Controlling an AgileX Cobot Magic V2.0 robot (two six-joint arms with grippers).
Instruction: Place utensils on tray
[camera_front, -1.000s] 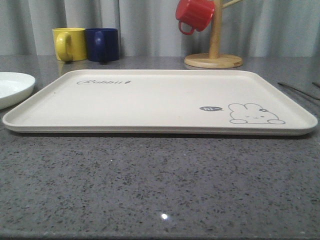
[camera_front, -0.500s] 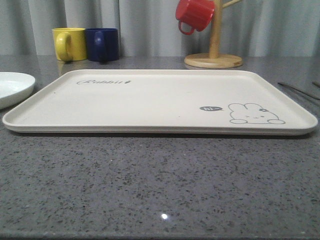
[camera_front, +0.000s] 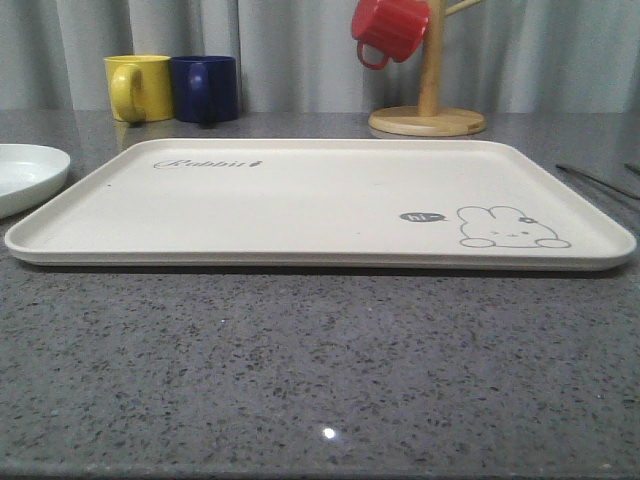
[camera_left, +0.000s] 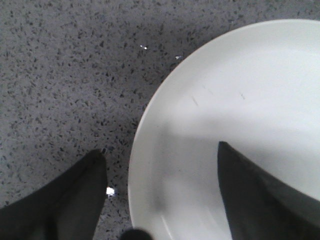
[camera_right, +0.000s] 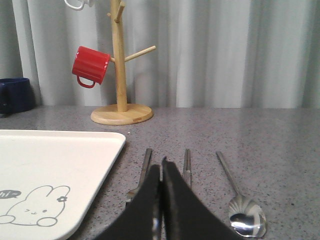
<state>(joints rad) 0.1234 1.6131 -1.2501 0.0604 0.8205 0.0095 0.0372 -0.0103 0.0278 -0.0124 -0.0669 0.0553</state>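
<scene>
— Item one: the large flat cream rectangular tray with the grey rabbit drawing. Location?

— Centre of the grey speckled stone counter. Contents: nil. Nothing of the task is on it yet.

— Item two: the round shallow white plate.

— On the counter at the tray's 9 o'clock, just beside its rim and not touching it. The left gripper has its jaws spread wide across the plate's edge, one finger over the counter, the other over the plate's inside. Nothing is pinched yet.

— Items three to five?

— The silver four-tined metal fork, the pair of flat metal chopsticks and the shiny metal spoon lie side by side on the counter at the tray's 3 o'clock. The right gripper hangs just before them, jaws pressed together, empty.

— Changes over the last second?

— None logged from the front: tray, plate and utensils all sit where they did. My reading is that the job is at its start, with the plate likely first.

— Not for the tray?

— The yellow mug and dark blue mug at 11 o'clock, and the red mug on the wooden mug stand at 1 o'clock.
</scene>
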